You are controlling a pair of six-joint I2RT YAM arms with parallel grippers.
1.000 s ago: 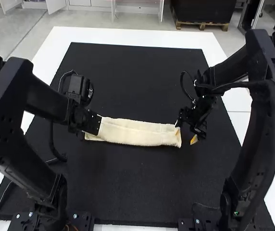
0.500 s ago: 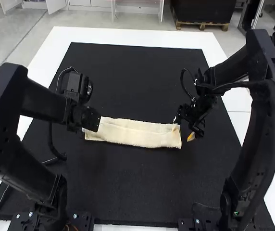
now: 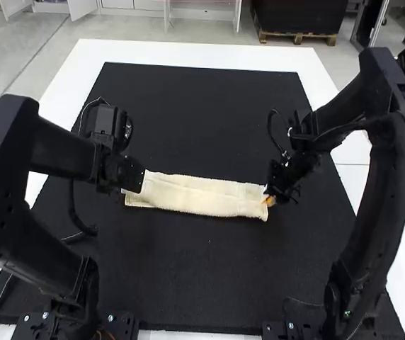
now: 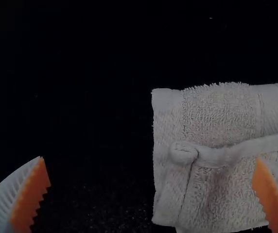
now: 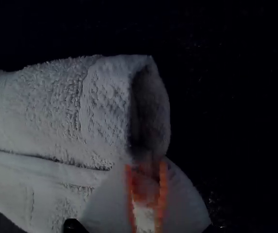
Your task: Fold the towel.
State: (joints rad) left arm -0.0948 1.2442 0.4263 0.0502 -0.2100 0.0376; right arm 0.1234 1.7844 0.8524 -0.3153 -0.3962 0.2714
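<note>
Moved and narrowed: right end effector (image 3: 267,200), pinching towel's (image 3: 202,196) three-o'clock end. Left end effector (image 3: 123,176): wide, nine-o'clock end.

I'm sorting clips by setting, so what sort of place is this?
Probably a robotics lab or similar test space: a left arm and a right arm, both robotic, stand at a white table covered mostly by a black mat, with a cream towel on it.
</note>
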